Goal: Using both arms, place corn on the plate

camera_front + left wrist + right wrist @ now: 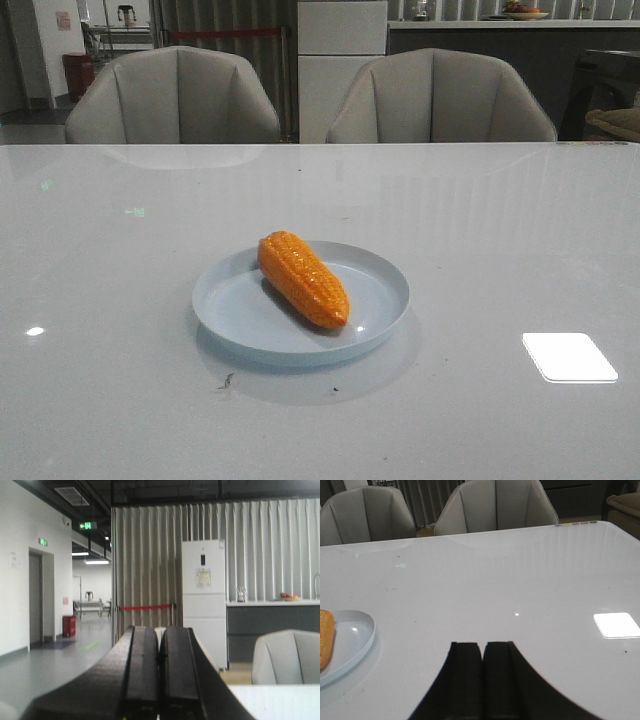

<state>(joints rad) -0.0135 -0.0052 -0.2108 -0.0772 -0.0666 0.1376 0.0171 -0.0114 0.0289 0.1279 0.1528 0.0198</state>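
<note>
The corn (303, 279) lies on the plate (240, 320), well apart from both empty grippers, left (159, 652) and right (482, 652), each slightly open.

A glossy white desk (120, 400) fills the lower two thirds of the front view, with a bright square reflection (569, 357) at its lower right. Two grey padded chairs (172, 96) stand side by side behind its far edge, at the upper left and upper centre. Between them, further back, stands a white fridge (341, 60). A red bin (76, 72) sits at the upper left, and a dark counter (480, 45) runs along the upper right.
</note>
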